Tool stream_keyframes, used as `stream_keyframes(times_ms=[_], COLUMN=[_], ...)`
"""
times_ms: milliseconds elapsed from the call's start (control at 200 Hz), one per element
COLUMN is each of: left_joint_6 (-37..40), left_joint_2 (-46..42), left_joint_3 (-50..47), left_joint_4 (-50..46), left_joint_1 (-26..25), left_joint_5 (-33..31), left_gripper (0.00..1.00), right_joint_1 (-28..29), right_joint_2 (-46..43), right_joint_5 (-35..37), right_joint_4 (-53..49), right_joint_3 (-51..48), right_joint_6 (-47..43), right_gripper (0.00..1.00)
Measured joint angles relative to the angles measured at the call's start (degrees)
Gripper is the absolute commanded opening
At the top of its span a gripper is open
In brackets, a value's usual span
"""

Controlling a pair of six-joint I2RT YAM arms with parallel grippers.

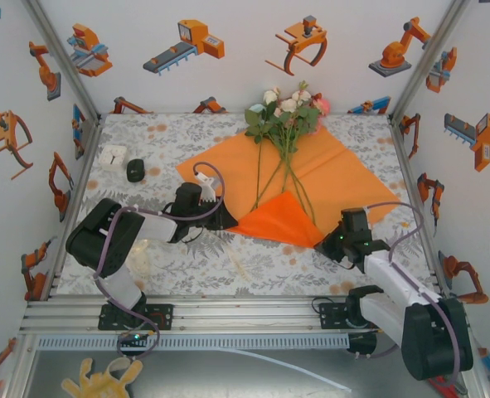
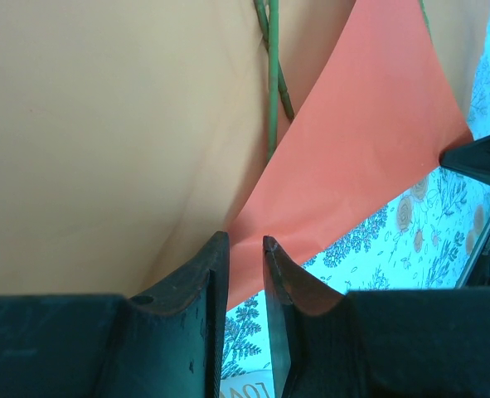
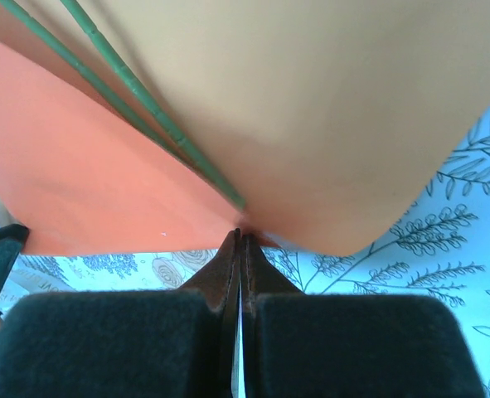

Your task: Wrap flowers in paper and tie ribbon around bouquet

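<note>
As both arms reach across the tabletop (image 1: 186, 265), right claw (image 3: 241, 236): closed tight on the near folded corner of the paper (image 1: 344, 170).
Left claw (image 2: 245, 245): jaws slightly apart at the flap's left corner, not clamped.
Flowers (image 1: 286, 112): stems under the flap, blooms past the far edge.

Part of a printed word on the tablecloth

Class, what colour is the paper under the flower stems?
The paper is bright orange; top external view shows it best.
</note>
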Motion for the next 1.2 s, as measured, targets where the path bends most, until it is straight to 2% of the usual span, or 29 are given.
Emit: stream_keyframes(times_ms=[305,511,686,871,926,1096,1201], left_joint_6=[-0.1,0.1,0.0,-0.1,-0.1,0.4,1.0], left_joint_2=[-0.1,-1.0,-1.0,-1.7,-3.0,-8.7,-13.4], left_joint_3=[-0.5,-0.7,-0.8,-0.9,-0.9,-0.7,0.6], left_joint_4=[0.9,-0.3,0.0,-0.2,-1.9,-7.9,-12.5], left_joint_1=[0.0,0.0,0.0,-0.1,-0.1,-0.1,-0.1], left_joint_5=[-0.3,-1.2,-1.1,-0.9,-1.1,-2.8,-4.7], left_gripper=[0.29,0.29,0.3,0.39,0.46,0.57,0.64], right_joint_1=[-1.8,-5.8,-6.0,-6.0,-6.0,-5.6,-3.1], right_joint_2=[-1.1,-3.9,-3.0,-4.8,-5.1,-5.5,-5.8], right_joint_5=[1.7,3.2,3.0,1.8,0.6,-3.2,-3.7], right_joint_4=[-3.1,-7.4,-8.1,-10.0,-10.4,-9.6,-9.1], right_joint_3=[0.2,1.1,1.0,2.0,3.5,9.0,11.5], right_joint_6=[0.2,-2.0,-2.2,-3.5,-3.8,-4.5,-4.5], right_gripper=[0.01,0.01,0.01,0.04,0.06,0.12,0.14])
